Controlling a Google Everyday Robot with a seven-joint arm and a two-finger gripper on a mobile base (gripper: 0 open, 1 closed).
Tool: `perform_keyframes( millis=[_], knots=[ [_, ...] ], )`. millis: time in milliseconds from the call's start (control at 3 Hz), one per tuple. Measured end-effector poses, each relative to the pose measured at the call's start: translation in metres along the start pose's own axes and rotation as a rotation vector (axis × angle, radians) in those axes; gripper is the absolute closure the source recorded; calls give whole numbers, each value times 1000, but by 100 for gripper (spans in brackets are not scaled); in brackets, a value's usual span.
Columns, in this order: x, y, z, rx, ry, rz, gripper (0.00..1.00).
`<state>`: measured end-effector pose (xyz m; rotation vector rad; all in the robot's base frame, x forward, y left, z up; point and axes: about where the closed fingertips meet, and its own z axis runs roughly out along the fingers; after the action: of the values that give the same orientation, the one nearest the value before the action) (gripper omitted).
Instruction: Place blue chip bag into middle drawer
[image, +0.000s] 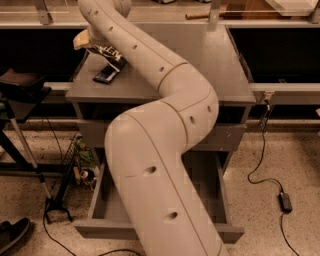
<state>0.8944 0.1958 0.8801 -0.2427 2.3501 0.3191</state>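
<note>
The blue chip bag (108, 52), dark with white lettering, sits tilted at the back left of the cabinet top (220, 65). My gripper (83, 40) is at the bag's left end, mostly hidden behind my own arm, which reaches over the cabinet from the front. A small flat dark packet (104, 75) lies just in front of the bag. A drawer (90, 230) stands pulled out at the bottom. My arm covers most of its inside.
A closed drawer front (94, 133) is above the open drawer. A black stand (20, 86) is at the left, with clutter (82, 170) on the floor beside the cabinet. A cable and power brick (285, 201) lie on the floor at the right. A shoe (12, 236) is at bottom left.
</note>
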Motion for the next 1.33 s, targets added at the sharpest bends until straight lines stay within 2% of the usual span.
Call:
perform_keyframes(
  millis=[333, 667, 1000, 1333],
  knots=[
    [8, 14, 14, -7, 53, -33, 0],
    [20, 17, 23, 7, 104, -65, 18],
    [28, 8, 25, 35, 138, -77, 42],
    [25, -9, 19, 63, 136, -68, 65]
  ],
)
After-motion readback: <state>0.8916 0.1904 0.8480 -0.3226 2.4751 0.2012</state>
